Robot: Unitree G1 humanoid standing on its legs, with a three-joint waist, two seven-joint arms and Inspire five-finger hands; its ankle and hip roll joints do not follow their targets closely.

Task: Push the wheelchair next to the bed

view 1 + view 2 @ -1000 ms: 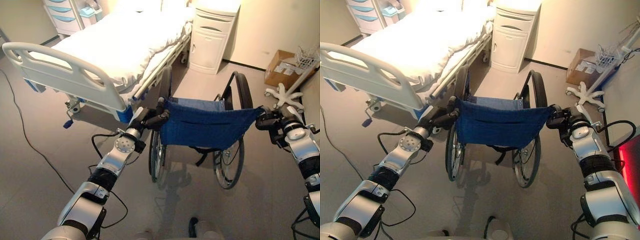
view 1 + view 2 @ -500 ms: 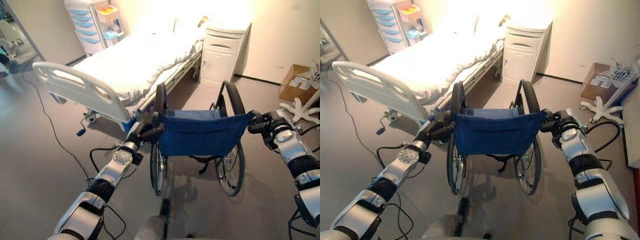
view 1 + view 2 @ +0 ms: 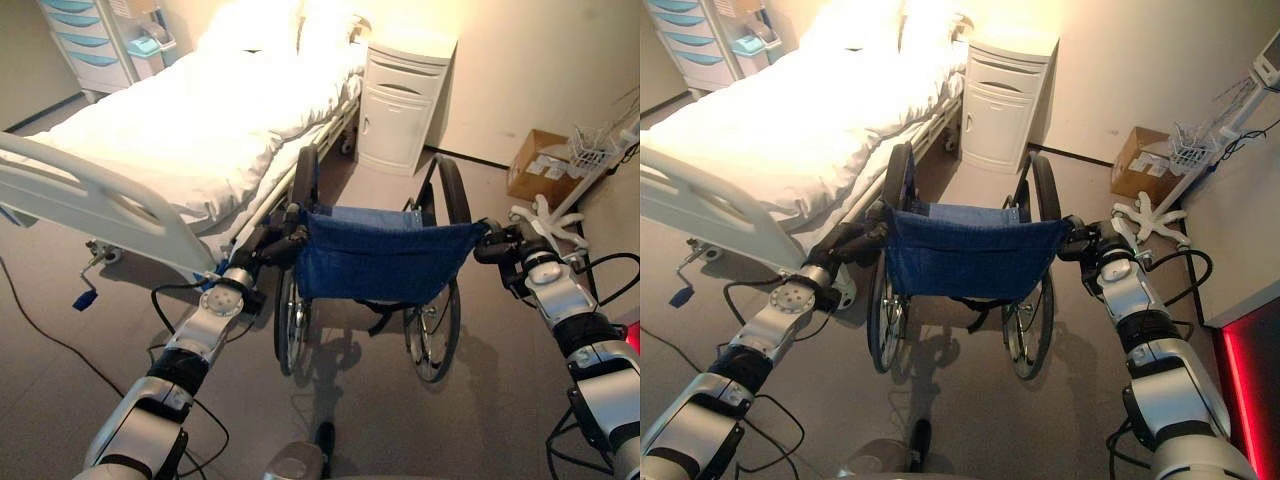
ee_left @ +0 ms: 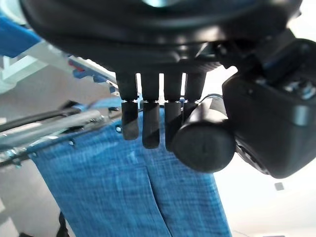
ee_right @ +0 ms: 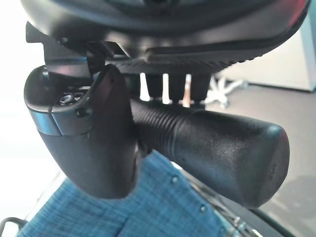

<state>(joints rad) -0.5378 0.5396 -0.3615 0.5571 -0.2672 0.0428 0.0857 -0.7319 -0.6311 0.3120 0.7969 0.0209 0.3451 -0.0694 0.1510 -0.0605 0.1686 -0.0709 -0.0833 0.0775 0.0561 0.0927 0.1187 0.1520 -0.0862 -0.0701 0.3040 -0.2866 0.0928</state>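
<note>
The wheelchair [image 3: 375, 262] stands on the floor [image 3: 500, 400] just beside the bed [image 3: 180, 130], its blue back facing the robot and its left wheel [image 3: 290, 320] close to the bed's side rail. The left hand [image 3: 268, 243] is wrapped round the left push handle [image 4: 202, 138]; in the left wrist view the fingers [image 4: 150, 126] curl down over the grip and the thumb closes against them, blue cloth right behind. The right hand [image 3: 500, 245] is clamped on the right push handle [image 5: 212, 143]; in its wrist view the thumb [image 5: 89, 133] folds across the ribbed black grip, whose butt end sticks out past the hand. Ahead of the chair stands a white cabinet [image 3: 405, 100] against the wall. A cardboard box [image 3: 540, 165] and a white wheeled stand base [image 3: 545, 215] sit to the right. A drawer cart [image 3: 90, 45] stands beyond the bed, far left.
</note>
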